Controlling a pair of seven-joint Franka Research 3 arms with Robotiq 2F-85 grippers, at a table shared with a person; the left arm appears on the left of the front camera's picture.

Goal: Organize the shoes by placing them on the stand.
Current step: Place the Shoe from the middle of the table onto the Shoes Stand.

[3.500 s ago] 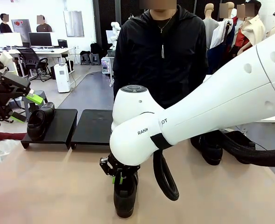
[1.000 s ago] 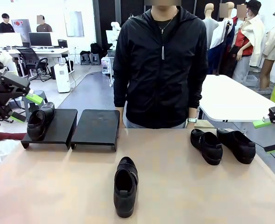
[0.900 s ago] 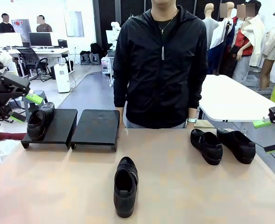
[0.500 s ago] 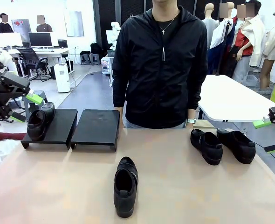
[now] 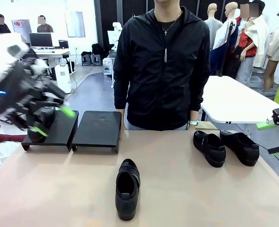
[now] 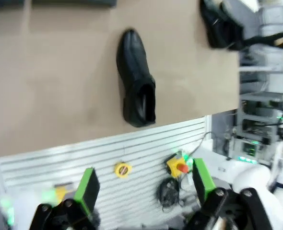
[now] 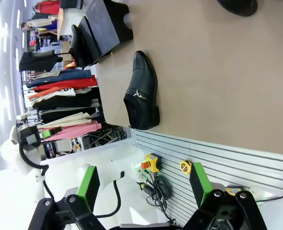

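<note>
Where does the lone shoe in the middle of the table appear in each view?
Front view: lone shoe, bottom centre.
Left wrist view: lone shoe, upper middle.
Right wrist view: lone shoe, upper middle.
Shared landmark: the stand, at the left wrist view's top edge and the right wrist view's top left.

Bright, even overhead light fills the room, so the lone loafer (image 5: 127, 188) on the tan table (image 5: 201, 189) throws only a faint, soft shadow. The left gripper (image 5: 53, 122) is smeared with motion blur. The left wrist view is soft throughout. The right wrist view is crisper but washes out white along its left edge.
</note>
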